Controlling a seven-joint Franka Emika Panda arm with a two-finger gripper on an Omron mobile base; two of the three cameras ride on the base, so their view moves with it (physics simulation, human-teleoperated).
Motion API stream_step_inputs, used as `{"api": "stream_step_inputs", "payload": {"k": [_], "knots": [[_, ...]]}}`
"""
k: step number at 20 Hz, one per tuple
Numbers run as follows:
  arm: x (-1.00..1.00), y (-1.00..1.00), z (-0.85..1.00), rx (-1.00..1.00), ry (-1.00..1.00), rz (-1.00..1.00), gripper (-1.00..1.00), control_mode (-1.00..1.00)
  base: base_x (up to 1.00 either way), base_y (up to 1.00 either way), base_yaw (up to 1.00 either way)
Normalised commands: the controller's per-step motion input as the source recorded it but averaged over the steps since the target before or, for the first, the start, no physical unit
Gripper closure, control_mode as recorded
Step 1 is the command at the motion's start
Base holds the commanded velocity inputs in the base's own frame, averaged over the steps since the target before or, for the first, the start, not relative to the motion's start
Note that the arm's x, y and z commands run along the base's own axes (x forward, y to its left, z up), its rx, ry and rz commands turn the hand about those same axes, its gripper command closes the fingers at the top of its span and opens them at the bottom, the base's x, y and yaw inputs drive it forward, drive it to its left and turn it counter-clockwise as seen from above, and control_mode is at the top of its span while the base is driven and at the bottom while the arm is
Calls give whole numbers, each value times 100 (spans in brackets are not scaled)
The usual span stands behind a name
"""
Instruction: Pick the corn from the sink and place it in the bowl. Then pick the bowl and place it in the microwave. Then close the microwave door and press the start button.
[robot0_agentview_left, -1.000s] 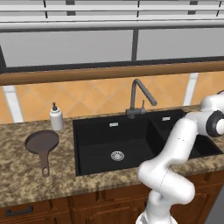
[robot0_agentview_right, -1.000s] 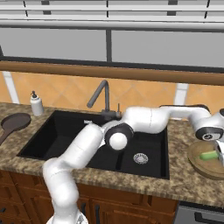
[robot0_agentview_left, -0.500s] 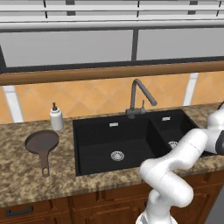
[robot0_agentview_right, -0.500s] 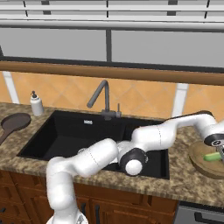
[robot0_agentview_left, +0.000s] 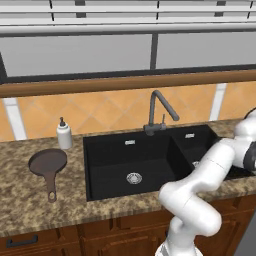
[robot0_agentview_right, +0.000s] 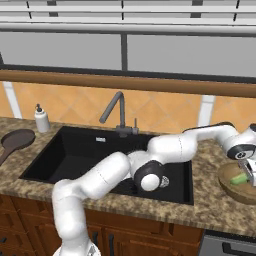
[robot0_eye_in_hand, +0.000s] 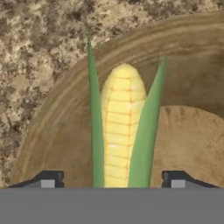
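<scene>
The corn (robot0_eye_in_hand: 120, 127), a yellow cob with green husk leaves, lies in the tan-brown bowl (robot0_eye_in_hand: 57, 127) on the granite counter. My gripper (robot0_eye_in_hand: 111, 179) hangs straight over it, open, with a dark fingertip on each side of the cob and a gap on the left. In the right base view the bowl (robot0_agentview_right: 231, 186) sits right of the sink (robot0_agentview_right: 75, 155), the corn (robot0_agentview_right: 240, 178) shows green and yellow in it, and the gripper (robot0_agentview_right: 248, 170) is just above. The black sink (robot0_agentview_left: 132, 160) holds nothing I can see. The microwave and its door are out of view.
A dark gooseneck faucet (robot0_agentview_right: 117, 112) stands behind the sink. A white soap bottle (robot0_agentview_left: 63, 135) and a dark frying pan (robot0_agentview_left: 47, 162) sit on the counter to the left. The arm's elbow (robot0_agentview_right: 150, 175) hangs over the sink's front. A grey appliance edge (robot0_agentview_right: 230, 246) lies below the bowl.
The fingers have spread apart off the corn, which now rests in the bowl. The arm's elbow has swung lower, toward the sink's front edge.
</scene>
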Motion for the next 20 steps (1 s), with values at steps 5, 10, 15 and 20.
{"api": "stream_step_inputs", "payload": {"k": [5, 10, 15, 20], "knots": [[-44, 65, 20, -12, -1, 0, -100, -100, 0, 0, 0], [-72, 55, 32, -16, -4, 0, -100, -100, 0, 0, 0], [-20, 68, 0, -18, 0, 3, -100, -100, 0, 0, 0], [0, 52, 30, -4, 1, 18, -100, -100, 0, 0, 0]]}}
